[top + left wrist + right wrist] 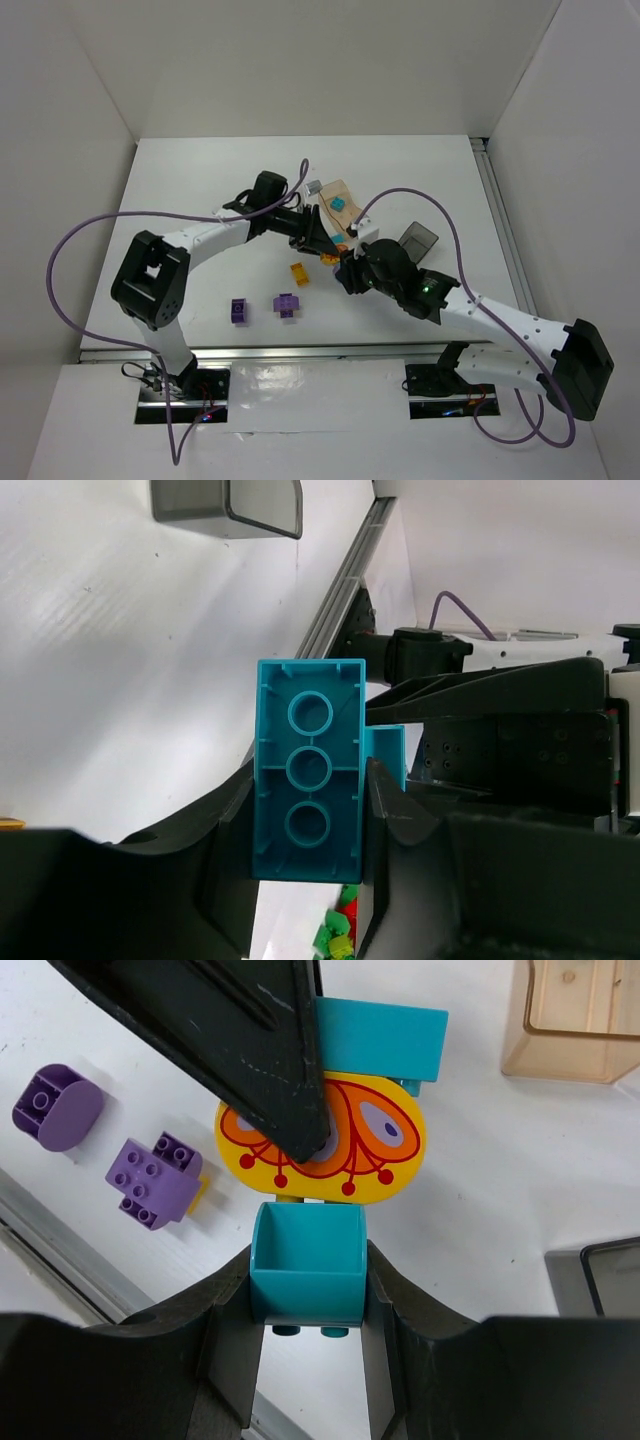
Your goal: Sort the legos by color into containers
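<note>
My left gripper (310,815) is shut on a teal lego (308,770), seen from its hollow underside. My right gripper (308,1285) is shut on a second teal lego (307,1265). That one joins a yellow butterfly-printed piece (345,1145) with another teal lego (380,1038) at its far end. A left finger (230,1040) crosses over that piece. In the top view both grippers (322,240) (347,268) meet mid-table. The tan container (335,205) holds a teal lego (338,204). The dark grey container (418,238) stands to its right.
An orange lego (299,273) and two purple legos (239,310) (288,303) lie on the white table in front of the grippers. White walls enclose the table; a metal rail (495,210) runs along the right edge. Purple cables arch over both arms.
</note>
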You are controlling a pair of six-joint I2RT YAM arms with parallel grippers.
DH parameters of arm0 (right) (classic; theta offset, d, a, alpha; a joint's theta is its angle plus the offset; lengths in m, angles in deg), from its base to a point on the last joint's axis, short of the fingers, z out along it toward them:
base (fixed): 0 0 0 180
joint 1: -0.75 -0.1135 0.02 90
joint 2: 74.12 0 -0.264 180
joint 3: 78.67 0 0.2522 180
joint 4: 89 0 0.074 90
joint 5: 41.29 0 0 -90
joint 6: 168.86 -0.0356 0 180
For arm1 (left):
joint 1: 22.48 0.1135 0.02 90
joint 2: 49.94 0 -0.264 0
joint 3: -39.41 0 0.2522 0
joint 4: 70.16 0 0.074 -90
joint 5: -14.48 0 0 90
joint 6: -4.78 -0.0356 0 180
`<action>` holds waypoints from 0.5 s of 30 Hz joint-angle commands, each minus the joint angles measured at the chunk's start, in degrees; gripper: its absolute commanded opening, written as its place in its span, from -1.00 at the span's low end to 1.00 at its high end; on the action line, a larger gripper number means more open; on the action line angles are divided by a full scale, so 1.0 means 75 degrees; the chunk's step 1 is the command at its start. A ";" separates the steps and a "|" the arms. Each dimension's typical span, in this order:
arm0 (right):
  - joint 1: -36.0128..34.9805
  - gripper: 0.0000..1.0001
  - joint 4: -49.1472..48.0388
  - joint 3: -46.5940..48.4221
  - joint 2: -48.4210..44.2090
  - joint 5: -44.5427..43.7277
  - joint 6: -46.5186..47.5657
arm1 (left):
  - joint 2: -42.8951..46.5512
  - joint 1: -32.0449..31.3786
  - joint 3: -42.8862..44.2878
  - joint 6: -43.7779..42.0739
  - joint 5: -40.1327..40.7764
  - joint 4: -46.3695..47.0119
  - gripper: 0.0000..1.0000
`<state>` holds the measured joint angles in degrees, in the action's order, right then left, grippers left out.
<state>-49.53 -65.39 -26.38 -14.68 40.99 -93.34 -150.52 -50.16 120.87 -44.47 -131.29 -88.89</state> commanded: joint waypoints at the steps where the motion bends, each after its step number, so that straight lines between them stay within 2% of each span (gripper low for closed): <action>1: -0.0057 -0.73 -0.0106 0.0232 -0.0108 0.0116 -0.0050 | -0.0020 -0.0129 0.0465 -0.0066 -0.0370 -0.0108 -1.00; 4: -0.0057 -0.73 -0.0106 0.0149 -0.0296 0.0047 -0.0132 | -0.0020 0.0103 0.0733 -0.0206 -0.0299 -0.0401 -1.00; 7: -0.0057 -0.73 0.0408 0.0370 -0.0449 -0.0269 -0.0132 | 0.0226 0.0548 0.0980 -0.0383 0.0554 -0.1327 -1.00; 10: -0.0057 -0.75 0.0690 0.0827 -0.0449 -0.1159 -0.0132 | 0.0635 0.0901 0.1051 -0.0582 0.1761 -0.2134 -1.00; 12: -0.0057 -0.75 0.0691 0.1191 -0.0076 -0.1628 -0.0132 | 0.1067 0.1229 0.0982 -0.0582 0.2602 -0.2383 -1.00; 15: -0.0057 -0.75 0.0691 0.1776 0.0660 -0.2553 -0.0307 | 0.1525 0.1639 0.0794 -0.0488 0.3285 -0.2828 -1.00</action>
<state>-49.60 -60.10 -18.67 -13.74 30.80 -94.50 -144.64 -39.91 126.66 -47.51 -114.72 -104.98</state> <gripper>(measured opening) 0.444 0.437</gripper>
